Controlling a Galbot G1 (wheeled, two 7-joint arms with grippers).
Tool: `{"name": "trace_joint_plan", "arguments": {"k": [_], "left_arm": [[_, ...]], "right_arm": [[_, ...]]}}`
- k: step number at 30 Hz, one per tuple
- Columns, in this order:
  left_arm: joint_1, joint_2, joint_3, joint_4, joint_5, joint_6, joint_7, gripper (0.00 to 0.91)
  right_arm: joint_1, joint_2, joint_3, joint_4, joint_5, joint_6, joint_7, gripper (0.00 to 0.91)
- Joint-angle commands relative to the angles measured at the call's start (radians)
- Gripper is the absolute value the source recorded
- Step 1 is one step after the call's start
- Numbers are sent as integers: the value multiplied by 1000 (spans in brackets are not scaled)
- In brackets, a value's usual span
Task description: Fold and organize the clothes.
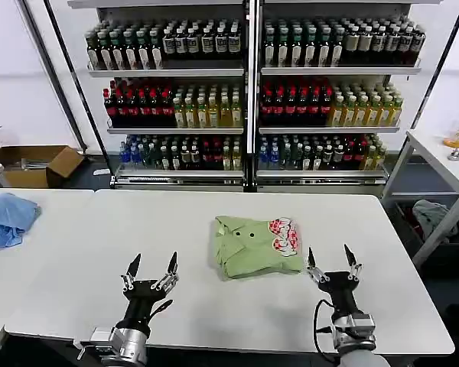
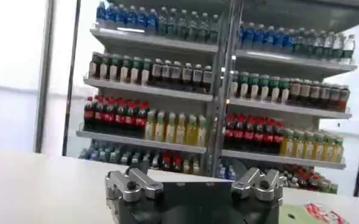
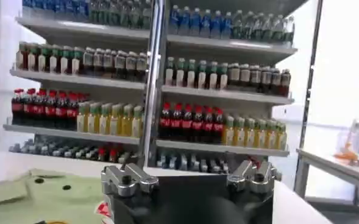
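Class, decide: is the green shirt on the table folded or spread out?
Folded. The green shirt lies as a compact rectangle, sleeves tucked away, collar and printed patch on top.

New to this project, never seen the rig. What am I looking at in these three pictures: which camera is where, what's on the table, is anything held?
It is a two-armed robot standing at a white table, facing shelves of bottled drinks.

The wide picture comes from a camera on its head, looking down. The left gripper and the right gripper sit near the table's front edge, both open and holding nothing.

The other two pictures come from cameras on each wrist, looking out past the gripper's metal parts toward the shelves.

On the table lies a sage-green shirt, already folded into a compact rectangle with its red-and-white patch showing. It lies just left of the right gripper, apart from it. A light blue cloth lies on the neighbouring table at far left.
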Motion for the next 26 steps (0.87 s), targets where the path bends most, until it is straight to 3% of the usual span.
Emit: {"name": "trace_joint_plan", "arguments": {"k": [1,16,26], "left_arm": [[7,8,-2,-5,5,0,16,907],[29,24,-4,-23,10,-3,40,907],[35,34,-4,-30,18,-3,45,907]], "right_arm": [[-208,9,66,160,-39,61,-14,907],[-247,45,49,222,-128,79,20,907],[-245,59,51,243,-52,32,25,907]]}}
